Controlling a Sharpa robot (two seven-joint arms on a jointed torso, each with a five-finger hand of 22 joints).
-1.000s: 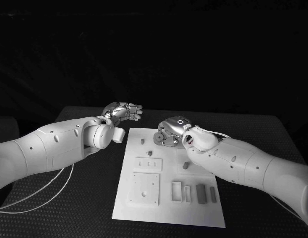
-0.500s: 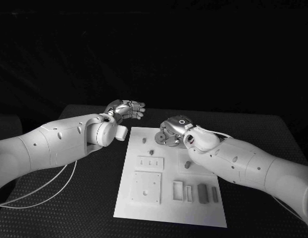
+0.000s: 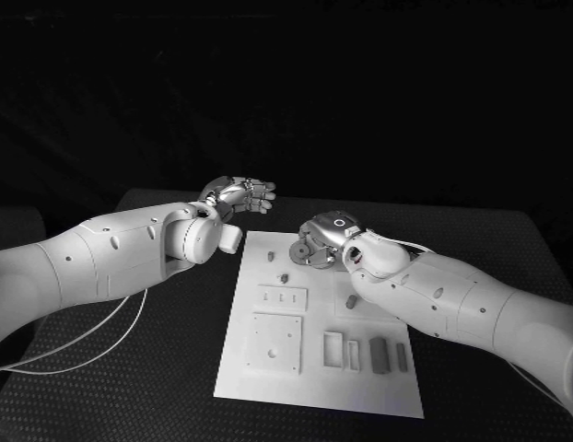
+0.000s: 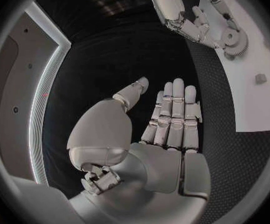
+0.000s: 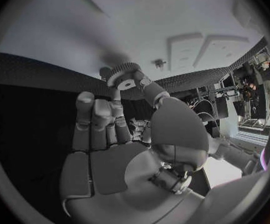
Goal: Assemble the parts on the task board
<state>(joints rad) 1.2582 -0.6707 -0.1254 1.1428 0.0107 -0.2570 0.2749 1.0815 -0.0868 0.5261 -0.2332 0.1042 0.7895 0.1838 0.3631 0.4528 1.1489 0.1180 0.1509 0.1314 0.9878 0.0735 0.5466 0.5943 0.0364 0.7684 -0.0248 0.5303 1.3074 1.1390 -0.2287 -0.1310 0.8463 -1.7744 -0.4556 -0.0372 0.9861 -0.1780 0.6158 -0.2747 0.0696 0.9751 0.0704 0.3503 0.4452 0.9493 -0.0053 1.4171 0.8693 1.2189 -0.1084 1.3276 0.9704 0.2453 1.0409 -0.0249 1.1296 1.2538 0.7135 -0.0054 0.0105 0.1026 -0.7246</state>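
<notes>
The white task board [image 3: 316, 382] lies in the middle of the table. At its far end my right hand [image 3: 316, 247] pinches a grey gear [image 5: 125, 77] between thumb and fingertips, right at the board's surface [image 5: 172, 20]. The left wrist view shows the same gear [image 4: 236, 39] under my right hand [image 4: 188, 17]. My left hand [image 3: 241, 196] hovers off the board's far left corner, fingers straight and together, holding nothing [image 4: 172, 114]. Small grey pegs [image 3: 284, 276] stand on the board, and grey blocks [image 3: 380, 354] lie near its front.
Raised white plates [image 3: 274, 344] with holes sit on the board's left half, and slotted ones [image 3: 338, 352] near the front. A small peg [image 4: 260, 78] stands near the board's edge. Black table [image 3: 127, 378] surrounds the board on all sides.
My left hand has lifted a little and drifted toward the board's far corner. My right hand stays at the gear.
</notes>
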